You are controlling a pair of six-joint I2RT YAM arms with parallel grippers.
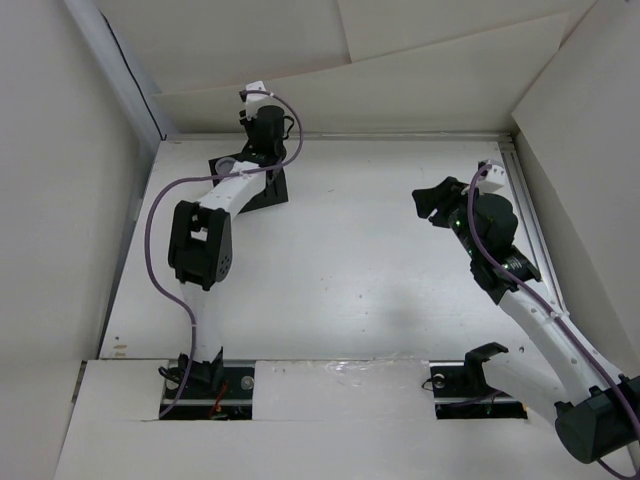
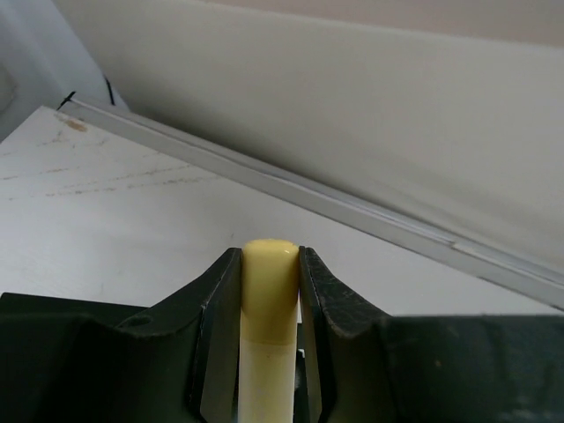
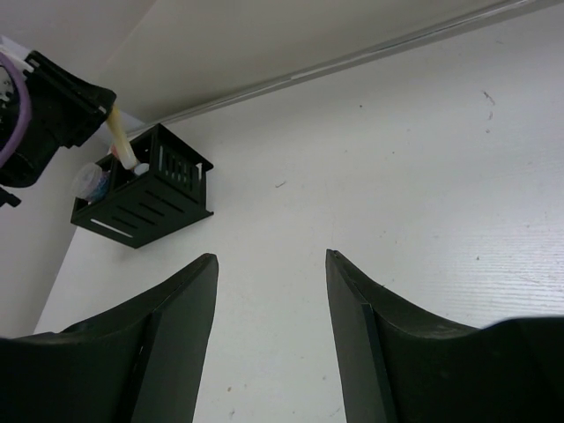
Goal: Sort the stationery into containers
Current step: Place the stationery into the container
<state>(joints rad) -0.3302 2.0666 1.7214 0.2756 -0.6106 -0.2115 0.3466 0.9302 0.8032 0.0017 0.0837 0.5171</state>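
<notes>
At the overhead view's upper left, the left hand [image 2: 269, 257] reaches down over the black organizer [image 3: 150, 198] with the yellow marker [image 2: 268, 304] clamped between its fingers, while the right hand [image 3: 269, 260] hovers empty and about half open above the desk [image 1: 350, 270] at mid-right.

Legible text, labels, numbers, signs: none for you to log. The black organizer [image 3: 150, 198] carries one pale patch [image 3: 200, 167], too small for you to read.
</notes>
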